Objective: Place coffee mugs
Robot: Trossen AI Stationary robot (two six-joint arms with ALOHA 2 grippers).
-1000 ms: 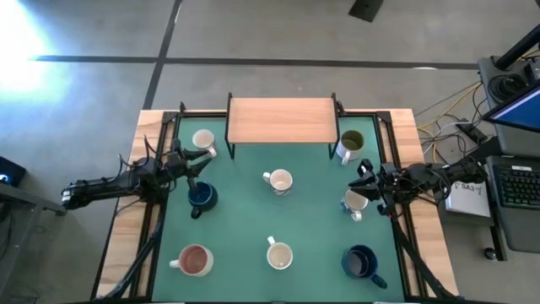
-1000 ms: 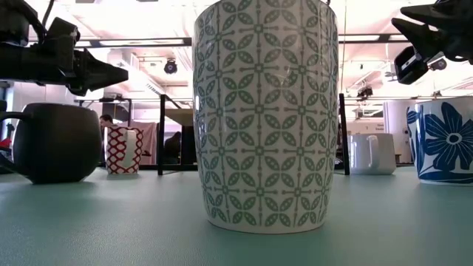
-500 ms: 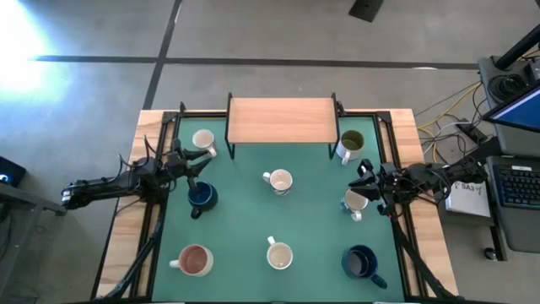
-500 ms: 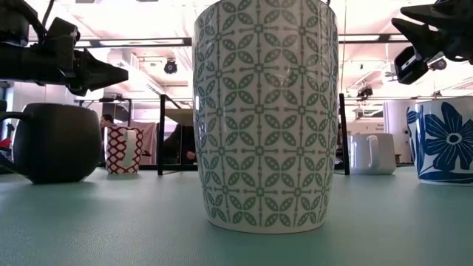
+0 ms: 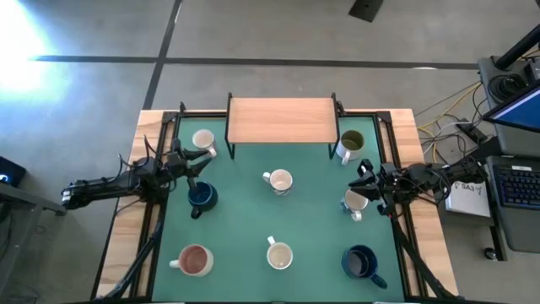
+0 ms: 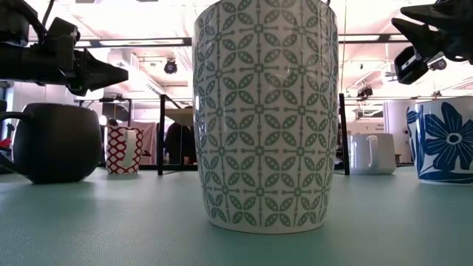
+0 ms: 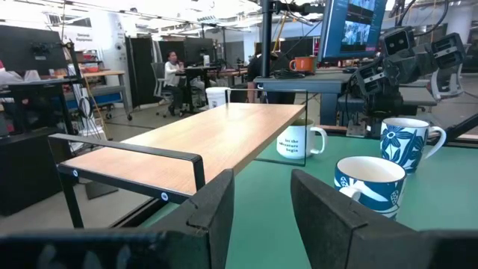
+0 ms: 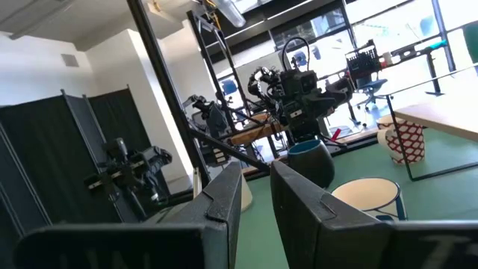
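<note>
Several coffee mugs stand upright on the green mat [image 5: 245,219]. A red-patterned one [image 5: 203,141] and a dark blue one [image 5: 201,197] are at the left. A white one [image 5: 278,181] stands mid-table, and a green-patterned one [image 5: 278,253] is near the front. An olive-inside mug [image 5: 349,143], a blue-flowered mug [image 5: 354,203], a pink-inside mug [image 5: 193,260] and a second dark blue mug [image 5: 360,262] fill the rest. My left gripper [image 5: 201,160] [image 7: 261,198] hovers open above the mat's left side. My right gripper [image 5: 363,173] [image 8: 256,190] hovers at the right with a narrow gap, empty.
A wooden shelf on a black metal frame [image 5: 281,121] spans the far middle of the table. The mat between the mugs is bare. Cables and a laptop [image 5: 515,181] lie off the table's right edge. People and desks show in the room beyond.
</note>
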